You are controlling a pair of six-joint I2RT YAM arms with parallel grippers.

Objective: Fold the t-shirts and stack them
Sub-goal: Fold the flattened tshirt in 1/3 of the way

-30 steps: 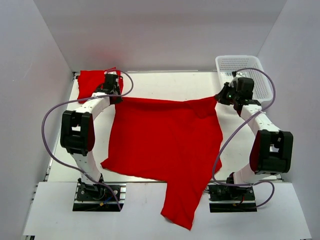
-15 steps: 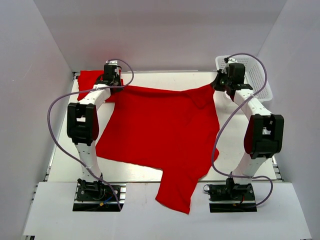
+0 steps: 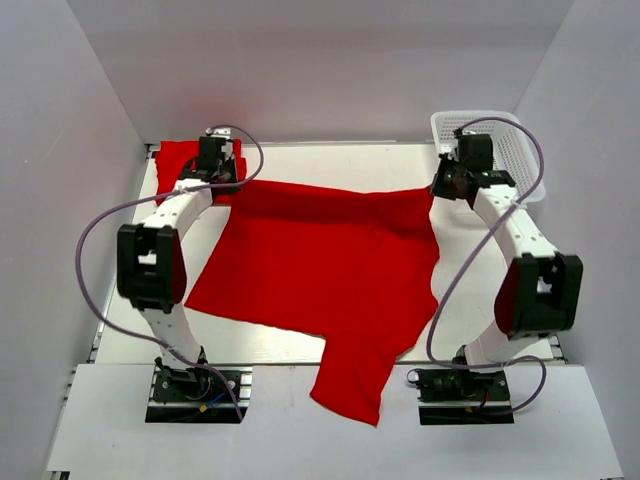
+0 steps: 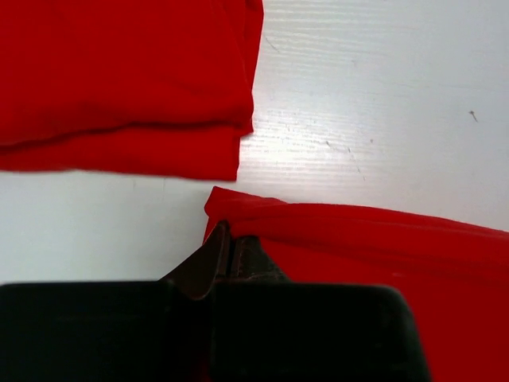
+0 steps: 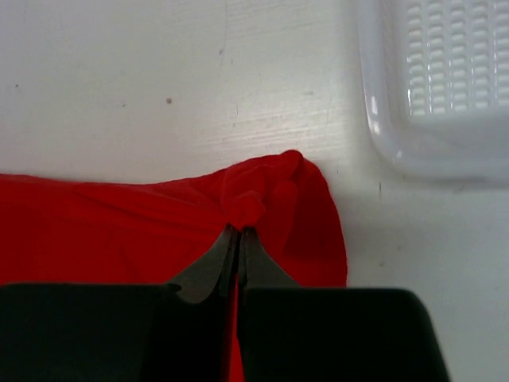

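A red t-shirt [image 3: 320,270] lies spread over the table, one sleeve hanging over the near edge. My left gripper [image 3: 226,183] is shut on its far left corner [image 4: 238,208], low over the table. My right gripper [image 3: 441,186] is shut on its far right corner [image 5: 258,195], where the cloth bunches. A folded red t-shirt [image 3: 176,160] lies at the far left corner and shows in the left wrist view [image 4: 127,79], just beyond the held edge.
A white plastic basket [image 3: 503,150] stands at the far right, close to my right gripper, and its rim shows in the right wrist view [image 5: 429,151]. White walls enclose the table on three sides.
The left gripper has carried its corner of the shirt slightly away from the arms' bases and raised it; the right gripper has hardly moved. The shirt has slid, with less cloth hanging over the near edge.
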